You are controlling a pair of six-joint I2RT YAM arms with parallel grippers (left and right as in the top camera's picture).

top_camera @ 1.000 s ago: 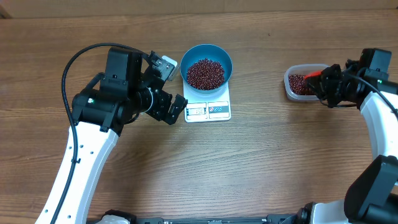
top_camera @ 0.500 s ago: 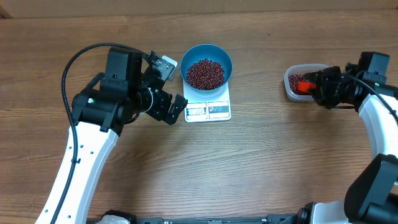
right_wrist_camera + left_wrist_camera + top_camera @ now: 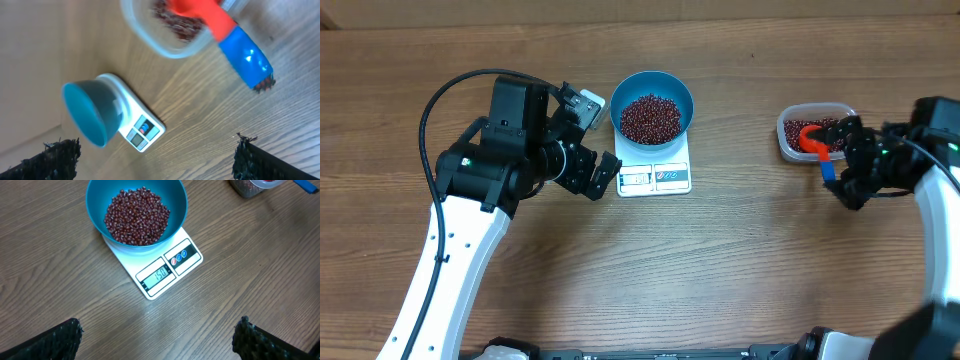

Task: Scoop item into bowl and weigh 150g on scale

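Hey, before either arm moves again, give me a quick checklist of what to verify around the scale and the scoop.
1. Scale display reads 150: ok.
2. Bowl of beans sits on the scale, clear of the display: ok.
3. Scoop head lies in the tub, handle over the rim: ok.
4. Right fingers open, not gripping the scoop: ok.
5. Left fingers open, apart from scale and bowl: ok.
6. Scoop will stay put when the right arm pulls away: cannot tell.
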